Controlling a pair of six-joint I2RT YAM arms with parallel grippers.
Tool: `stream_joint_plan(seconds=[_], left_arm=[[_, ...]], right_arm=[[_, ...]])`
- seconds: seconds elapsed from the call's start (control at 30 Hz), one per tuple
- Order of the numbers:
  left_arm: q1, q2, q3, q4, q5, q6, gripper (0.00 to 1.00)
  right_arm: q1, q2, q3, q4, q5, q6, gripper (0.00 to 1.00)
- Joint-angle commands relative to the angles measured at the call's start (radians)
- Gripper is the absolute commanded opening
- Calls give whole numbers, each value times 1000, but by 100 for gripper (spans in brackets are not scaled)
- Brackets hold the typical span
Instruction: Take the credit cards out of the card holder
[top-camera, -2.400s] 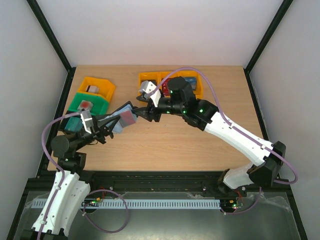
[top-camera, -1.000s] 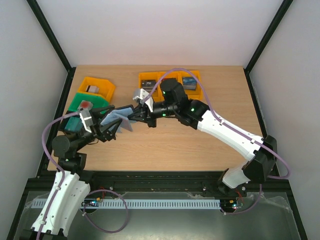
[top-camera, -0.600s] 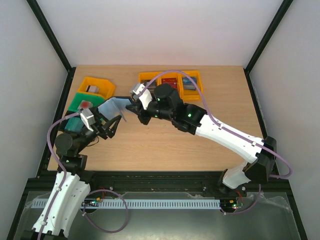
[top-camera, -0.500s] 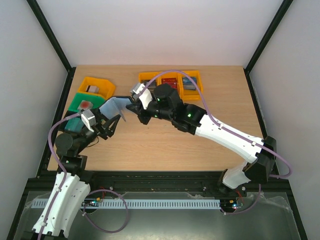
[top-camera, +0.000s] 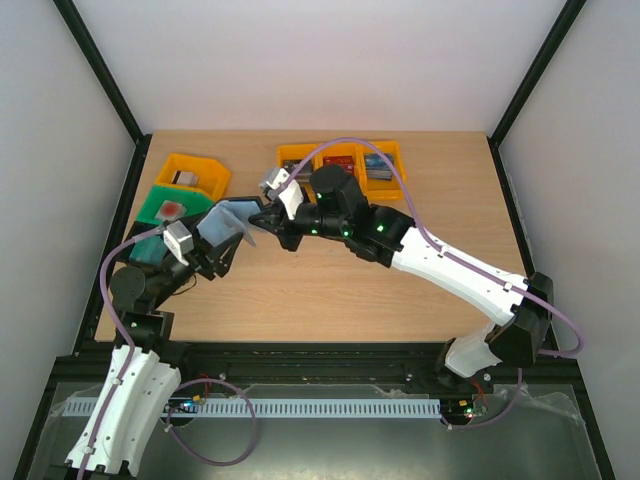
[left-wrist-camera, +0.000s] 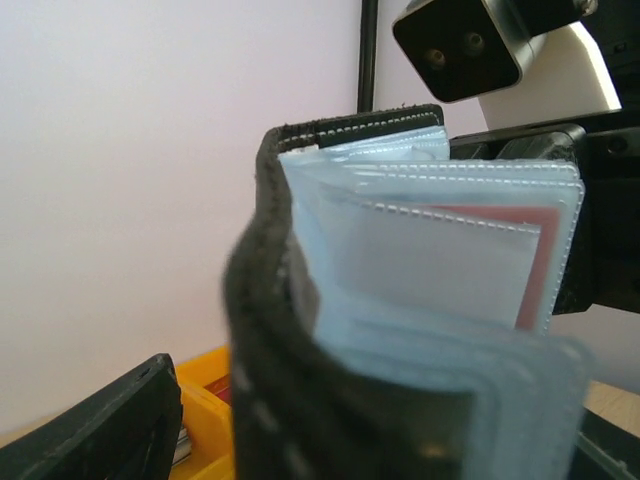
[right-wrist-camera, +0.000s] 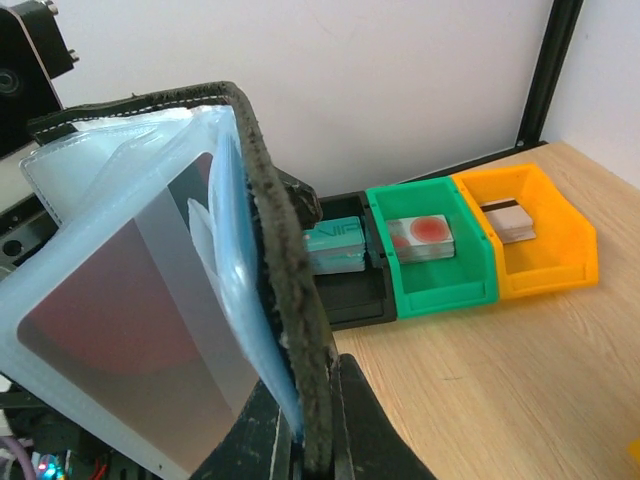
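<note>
Card holder (top-camera: 228, 222): open, aloft above desk (top-camera: 330, 290) | right hand (top-camera: 258, 222): pinching its black edge from the right | left hand (top-camera: 217, 256): spread wide, just below-left, not gripping | reddish credit card (left-wrist-camera: 538, 270): inside clear sleeve

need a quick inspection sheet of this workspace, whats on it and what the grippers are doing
surface: wooden table, no spills seen
job's things: card holder held open in the air between the arms; a reddish card sits in a clear sleeve
clutter: row of orange bins at the far edge, cards inside; single orange bin, green bin and black bin at far left
grippers: right gripper shut on the card holder's edge; left gripper open, jaws either side of it
cables: purple cables loop along both arms
surroundings: white walls, black frame posts
</note>
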Motion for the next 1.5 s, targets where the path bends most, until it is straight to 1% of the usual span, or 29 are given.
stream_joint_plan(seconds=[0.0, 0.13, 0.17, 0.2, 0.3, 0.4, 0.5, 0.57, 0.6, 0.7, 0.77, 0.8, 0.83, 0.9, 0.97, 1.1, 1.2, 1.27, 1.33, 1.4, 1.47], left_arm=[[4, -8, 10, 34, 20, 31, 79], [4, 0, 10, 44, 23, 31, 81], [4, 1, 11, 43, 24, 31, 78], [4, 1, 11, 42, 24, 31, 74], [4, -1, 15, 46, 41, 24, 53], [4, -3, 17, 56, 95, 8, 32], [4, -6, 11, 57, 152, -4, 17], [4, -8, 12, 53, 159, -11, 6], [4, -10, 14, 52, 162, -14, 3], [4, -12, 17, 63, 181, -34, 2], [4, -13, 15, 89, 207, -61, 2], [4, -13, 16, 98, 216, -72, 2], [4, -14, 16, 103, 225, -82, 2], [4, -17, 19, 105, 231, -98, 2], [4, -19, 24, 106, 232, -113, 2], [4, -21, 31, 119, 251, -134, 2], [4, -21, 29, 119, 245, -133, 2], [4, -20, 29, 117, 240, -129, 2], [4, -17, 29, 120, 241, -129, 2], [4, -15, 30, 126, 246, -131, 2], [4, -14, 30, 127, 254, -130, 2]], right_arm=[[-5, 12, 60, 35, -68, 29, 2], [-4, 35, 65, 56, -142, 56, 2], [-5, 37, 66, 56, -159, 53, 2], [-5, 38, 64, 53, -185, 43, 2], [-4, 34, 69, 15, -275, -8, 2], [-10, 19, 63, -21, -292, -49, 2], [-32, 7, 53, -24, -336, -53, 2], [-48, -1, 41, -16, -368, -46, 3], [-55, -4, 34, -11, -375, -44, 5], [-72, -11, 24, -4, -398, -41, 8], [-81, -13, 24, -9, -426, -48, 13], [-83, -14, 25, -19, -430, -59, 20], [-87, -16, 22, -30, -419, -70, 30], [-103, -38, -1, -39, -347, -97, 47], [-138, -71, -43, -33, -292, -119, 60], [-218, -138, -85, -54, -283, -186, 76], [-231, -196, -112, -65, -273, -251, 88], [-232, -221, -121, -84, -359, -296, 99], [-232, -213, -119, -87, -473, -300, 99], [-229, -181, -113, -50, -486, -227, 99], [-227, -144, -92, -36, -485, -193, 99]])
